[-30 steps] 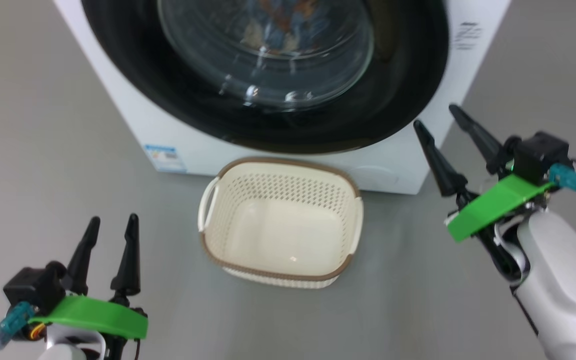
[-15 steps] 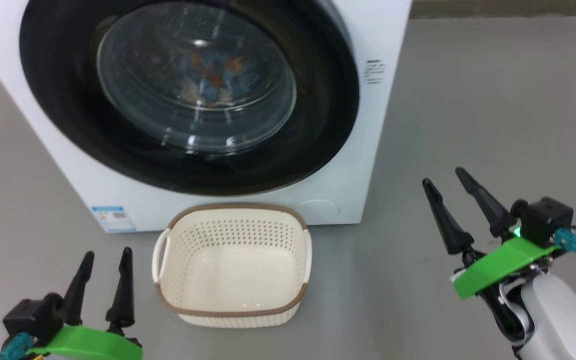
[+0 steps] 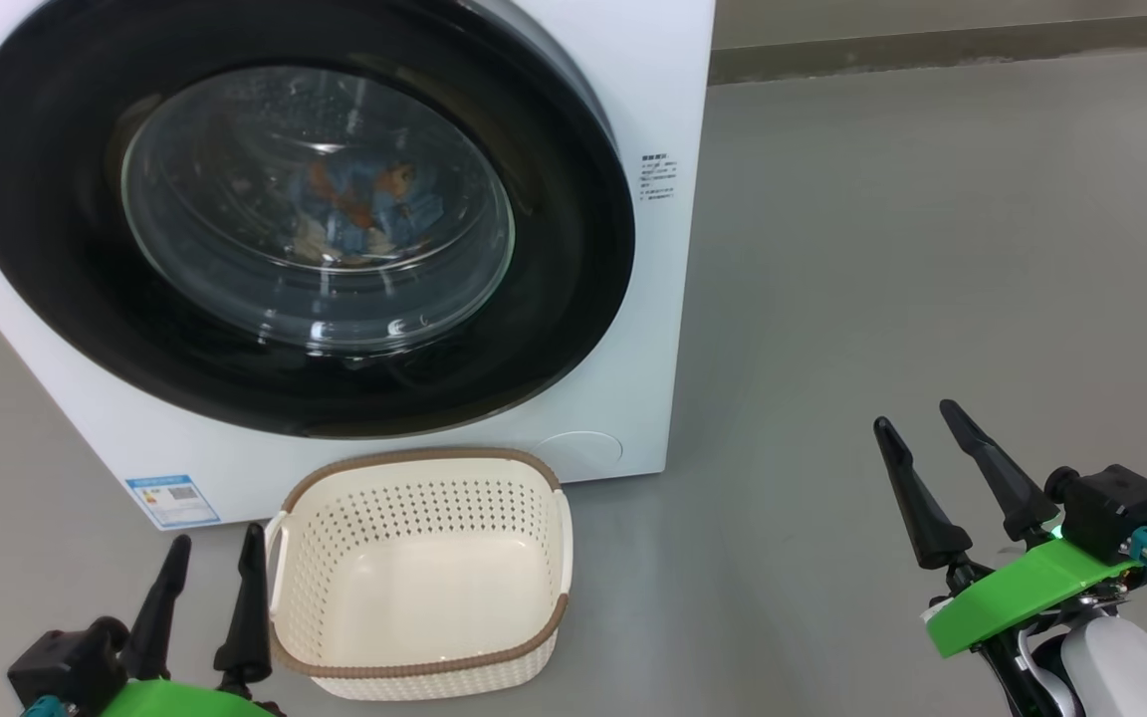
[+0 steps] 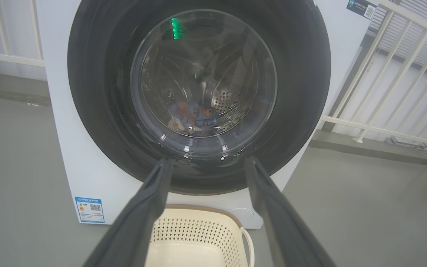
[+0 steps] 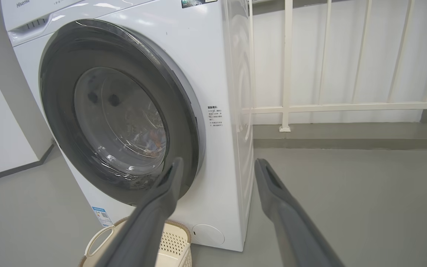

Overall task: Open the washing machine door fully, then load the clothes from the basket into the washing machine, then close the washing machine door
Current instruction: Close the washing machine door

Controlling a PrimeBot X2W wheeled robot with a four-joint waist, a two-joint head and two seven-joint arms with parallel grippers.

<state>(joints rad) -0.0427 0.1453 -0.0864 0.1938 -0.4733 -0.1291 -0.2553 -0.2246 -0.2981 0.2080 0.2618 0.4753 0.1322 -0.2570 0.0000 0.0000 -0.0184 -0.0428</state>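
The washing machine stands on the grey floor with its round black washing machine door shut. Through the glass I see the clothes, blue with orange figures, lying inside the drum. The basket sits empty on the floor just below the door. My left gripper is open at the basket's left side. Out over bare floor to the right of the machine, my right gripper is open too. The left wrist view looks between the left gripper at the door and clothes. The right gripper points at the machine's right front edge.
A blue label sticker is on the machine's lower left front. A white railing and a wall run behind and to the right of the machine. Grey floor stretches wide to the right.
The head camera has lifted and swung right, so the machine and basket sit lower and further left in the picture. Both grippers stay open; door and basket are as before.
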